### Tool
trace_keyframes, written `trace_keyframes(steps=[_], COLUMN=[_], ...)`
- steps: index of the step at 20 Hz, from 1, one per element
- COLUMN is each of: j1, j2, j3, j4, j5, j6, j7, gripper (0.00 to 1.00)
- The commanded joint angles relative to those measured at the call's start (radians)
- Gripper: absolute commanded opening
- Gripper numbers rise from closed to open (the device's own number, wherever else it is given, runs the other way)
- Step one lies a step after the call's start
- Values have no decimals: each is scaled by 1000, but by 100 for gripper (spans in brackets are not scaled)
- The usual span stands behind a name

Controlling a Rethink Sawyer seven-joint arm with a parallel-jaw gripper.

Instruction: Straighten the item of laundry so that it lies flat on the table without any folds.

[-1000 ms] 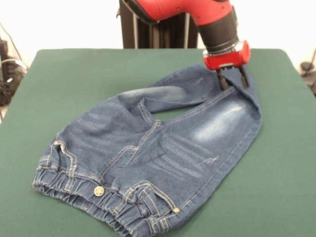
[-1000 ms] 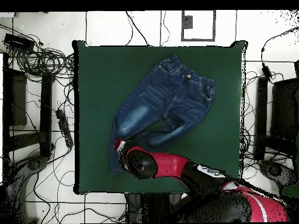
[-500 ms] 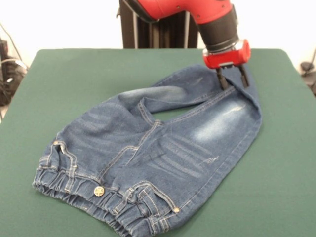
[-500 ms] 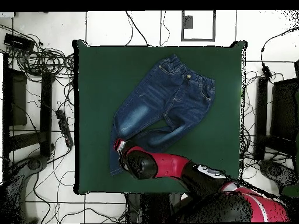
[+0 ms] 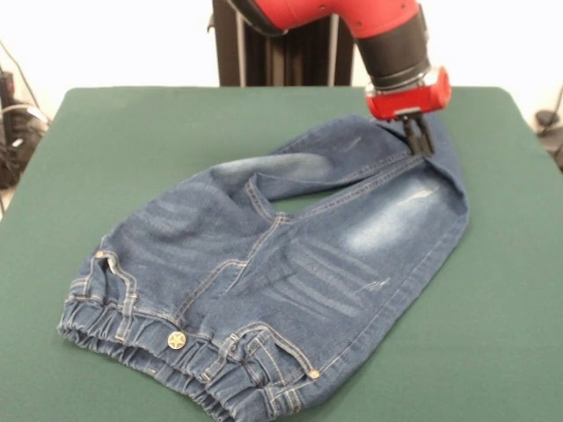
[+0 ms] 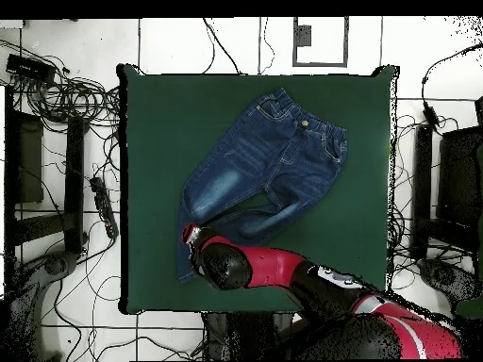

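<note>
The small blue denim jeans (image 5: pixel 281 272) lie on the dark green table (image 5: pixel 132 141), the gathered waistband with the brass star button (image 5: pixel 177 339) at the near left edge. The two legs run to the far right, and one is folded over the other at the hem. My gripper (image 5: pixel 420 138) stands at that far right leg end, its fingers closed together and pinching the denim. In the overhead view the jeans (image 6: pixel 269 165) lie mid-table and the gripper (image 6: pixel 191 233) sits at their lower left leg end, mostly hidden under the red arm.
The black pedestal (image 5: pixel 273 53) stands behind the table's far edge. Cables (image 6: pixel 66 94) and dark racks (image 6: pixel 42 179) lie on the floor around the table (image 6: pixel 160 123). Bare green top stretches to the left and right of the jeans.
The fingers, spread apart over the leg end before, have come together on the denim. The arm has lifted a little.
</note>
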Motion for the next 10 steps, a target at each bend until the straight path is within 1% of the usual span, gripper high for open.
trace_keyframes(steps=[1,5,10], j1=[48,33,27], j2=[10,26,10], j3=[41,57,73], j4=[-9,-16,-6], j5=[83,76,86], j6=[-51,-44,-28], j7=[221,211,215], gripper=[0,0,0])
